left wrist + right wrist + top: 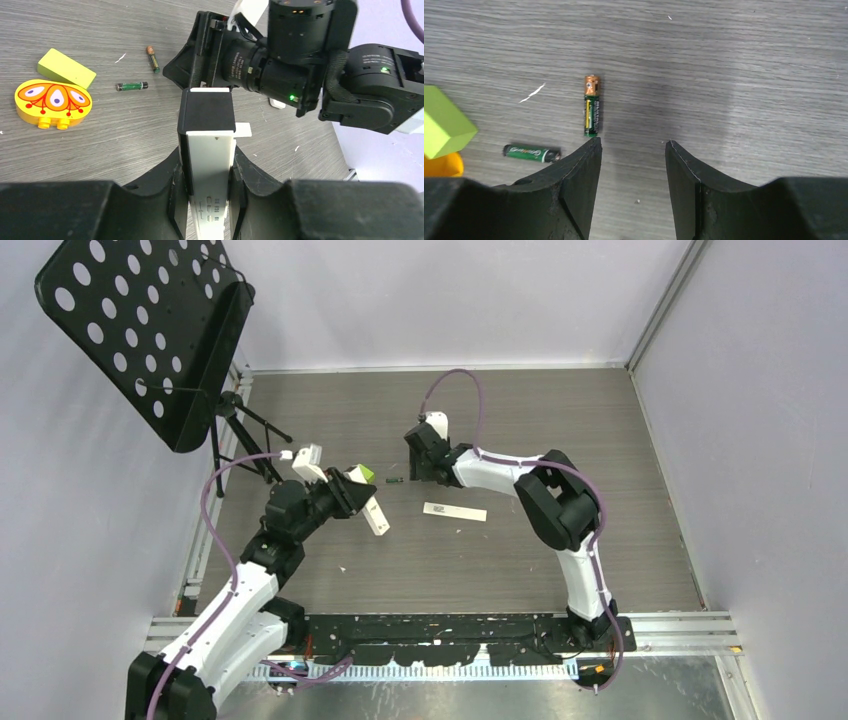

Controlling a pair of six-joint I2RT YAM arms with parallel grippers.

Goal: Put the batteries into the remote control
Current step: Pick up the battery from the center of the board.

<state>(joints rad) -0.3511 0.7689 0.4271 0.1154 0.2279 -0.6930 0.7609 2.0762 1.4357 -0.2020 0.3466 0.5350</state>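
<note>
Robotics lab cell: grey table [600, 420] walled by white panels [450, 290] and aluminium framing [660, 302]

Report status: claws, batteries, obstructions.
Left claw shut on remote. Right claw open, empty, over table. Copper-tipped battery and green battery loose beside it; third not seen. Green block nearby, touching neither.

Pale walls [450, 300] enclose a grey wood-grain table [560, 420]; black perforated stand [140, 330] (tripod-legged) far left.
</note>
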